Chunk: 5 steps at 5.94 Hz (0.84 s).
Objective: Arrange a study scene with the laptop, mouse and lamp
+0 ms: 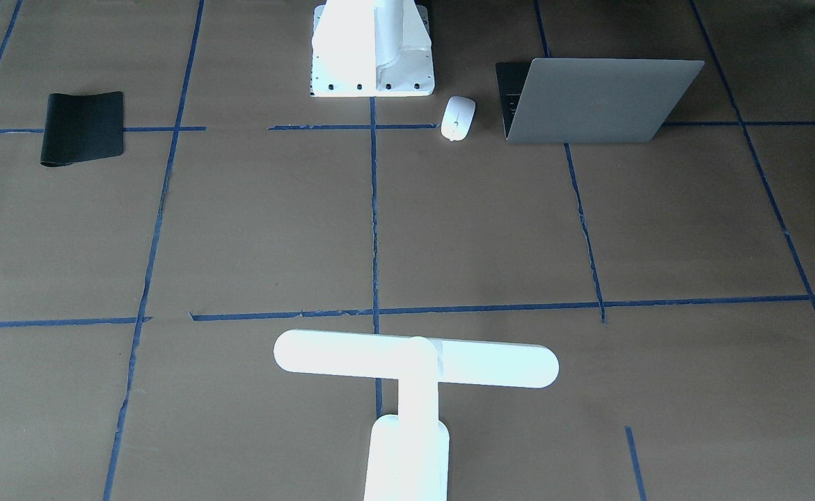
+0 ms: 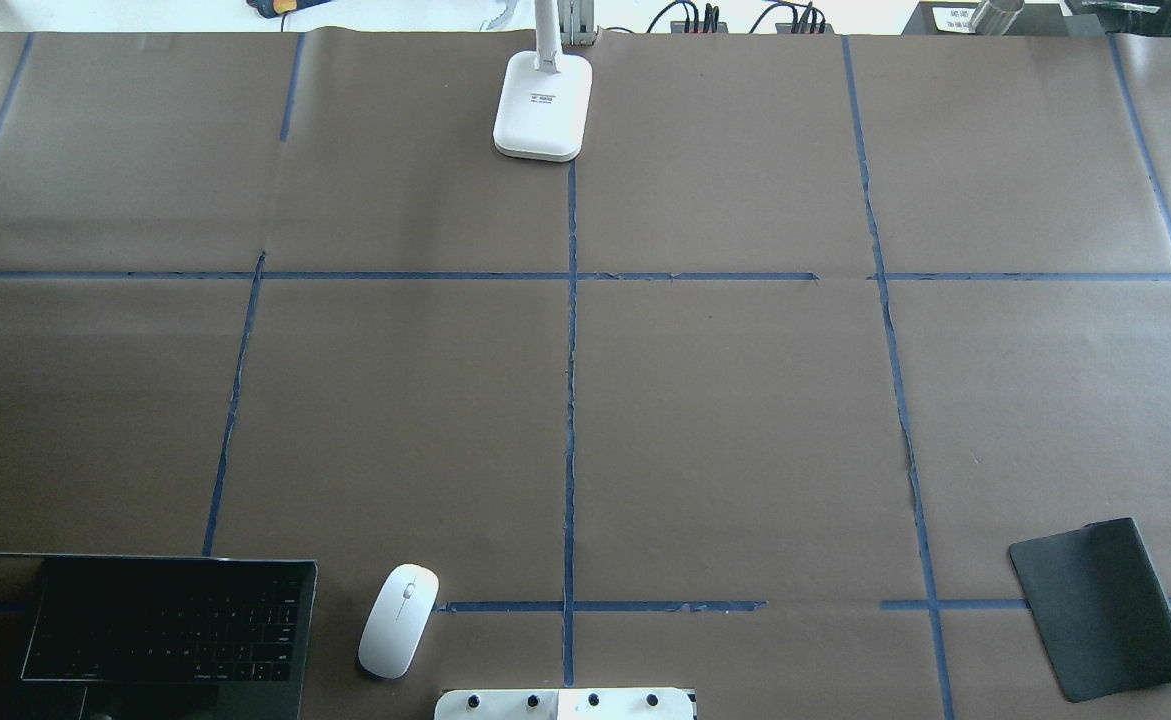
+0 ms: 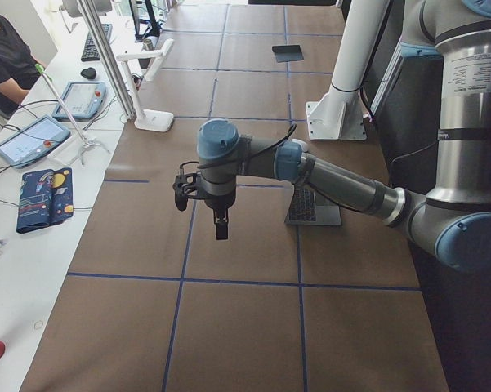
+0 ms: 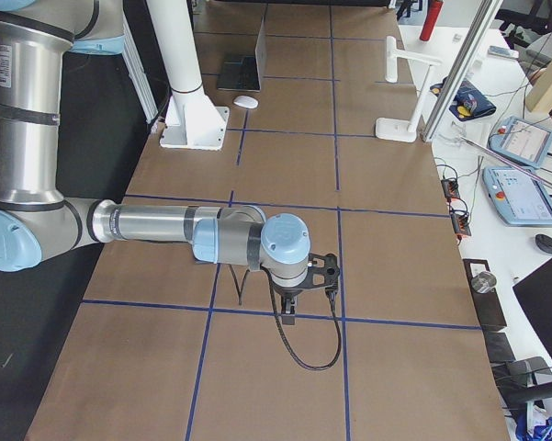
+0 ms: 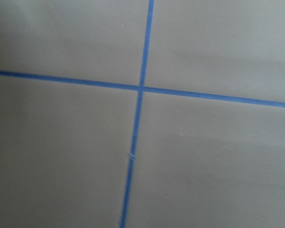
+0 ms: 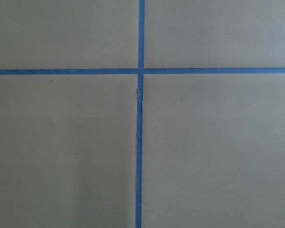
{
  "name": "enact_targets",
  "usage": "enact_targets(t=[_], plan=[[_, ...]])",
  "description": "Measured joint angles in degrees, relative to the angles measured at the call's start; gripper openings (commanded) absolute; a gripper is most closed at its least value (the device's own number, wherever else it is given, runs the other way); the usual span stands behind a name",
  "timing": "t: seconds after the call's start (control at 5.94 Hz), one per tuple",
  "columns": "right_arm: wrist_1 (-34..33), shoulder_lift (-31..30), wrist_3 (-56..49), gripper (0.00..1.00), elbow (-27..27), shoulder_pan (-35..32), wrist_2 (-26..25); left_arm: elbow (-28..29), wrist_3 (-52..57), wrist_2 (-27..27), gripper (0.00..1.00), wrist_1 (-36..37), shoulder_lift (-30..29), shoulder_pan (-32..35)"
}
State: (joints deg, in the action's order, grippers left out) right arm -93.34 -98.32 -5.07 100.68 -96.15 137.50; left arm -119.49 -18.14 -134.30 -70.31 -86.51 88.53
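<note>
Brown paper and blue tape only under both wrist cameras, no fingers in view. Left gripper hanging over a tape crossing at its own end of the table, nothing visible in it; spread or closed, cannot tell from a side view alone. Same for the right gripper, low over a crossing at the opposite end: nothing seen in it, finger state impossible to judge. Both well apart from every task item.

Further out: laptop open, near the robot's base on the left side, screen raised, keyboard toward the robot. Mouse just beside it on bare paper, between laptop and pedestal, touching neither. Mat far off on the right side, nothing on it. Lamp upright at the far edge on the centre line, bar level across its stem; lit or not, cannot tell.

Judged from this: barely begun, or paused between steps. Laptop opened and lamp standing, yet the pieces scattered. Probably left to do: gathering laptop, mouse and lamp into one group, perhaps with the mouse on the mat.
</note>
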Motion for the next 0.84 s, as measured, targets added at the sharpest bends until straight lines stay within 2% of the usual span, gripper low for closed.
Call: enact_targets(t=[0.34,0.84], plan=[[0.0,0.1,0.1,1.0,-0.1,0.0,0.0,-10.8,-21.6,-0.1,1.0,6.0,0.2,-6.6],[0.0,0.1,0.1,1.0,0.0,0.0,0.3,-17.3,-50.6,1.3,1.0,6.4,0.9,-13.7]])
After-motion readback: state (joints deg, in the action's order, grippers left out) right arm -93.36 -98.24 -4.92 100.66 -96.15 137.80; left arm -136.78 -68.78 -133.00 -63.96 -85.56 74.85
